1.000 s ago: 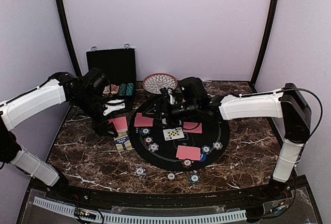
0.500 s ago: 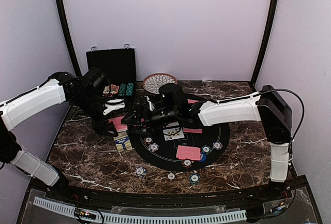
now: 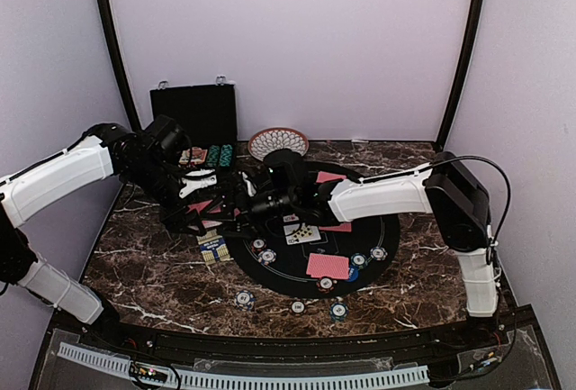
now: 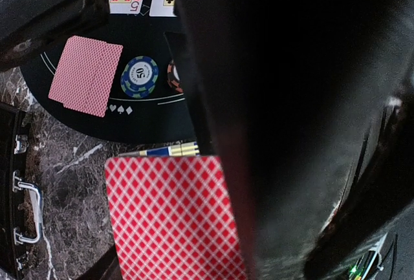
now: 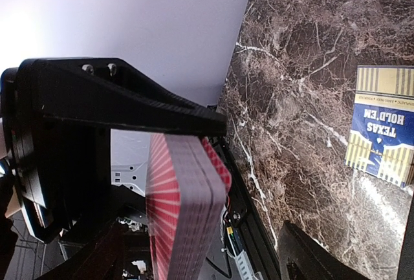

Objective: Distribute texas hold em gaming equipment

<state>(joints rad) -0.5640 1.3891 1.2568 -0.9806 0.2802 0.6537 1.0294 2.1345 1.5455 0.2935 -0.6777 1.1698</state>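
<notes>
Left pincer (image 3: 193, 214) is clamped on a deck of red-backed playing cards (image 5: 184, 209), held above the dark marble surface (image 3: 144, 264) just off the left rim of the black round felt mat (image 3: 288, 273). Right pincer (image 3: 236, 203) has its arm stretched across the mat to the deck. Its fingers are apart with the deck's end between them, and the upper finger (image 5: 129, 102) is right at the top card. Can't tell if there's real contact. Count from the top view: 3 striped-edge poker chips (image 3: 298, 306) on bare marble along the near side. 5 more are visible on the mat: 2 left of centre, 1 at the near rim, 2 on the right. 3 spots of face-down red-backed cards (image 3: 327, 267) on the mat: near, right (partly under the arm) and far. 2 face-up cards (image 3: 301, 232) at mat centre. 1 blue round disc (image 3: 353, 273) just beside the near face-down cards. Left wrist view shows one face-down spot as 2 overlapped cards, with 1 blue chip beside it. 1 orange round disc (image 4: 173, 76) is next to that, half hidden behind the right arm. 1 blue-and-yellow Texas Hold'em box (image 3: 213, 248) lies flat on the marble under the two pincers. 1 black hinged case (image 3: 193, 120) stands open at far left with more chips racked inside, too small to count. 1 patterned round dish (image 3: 277, 143) sits just right of the case.
</notes>
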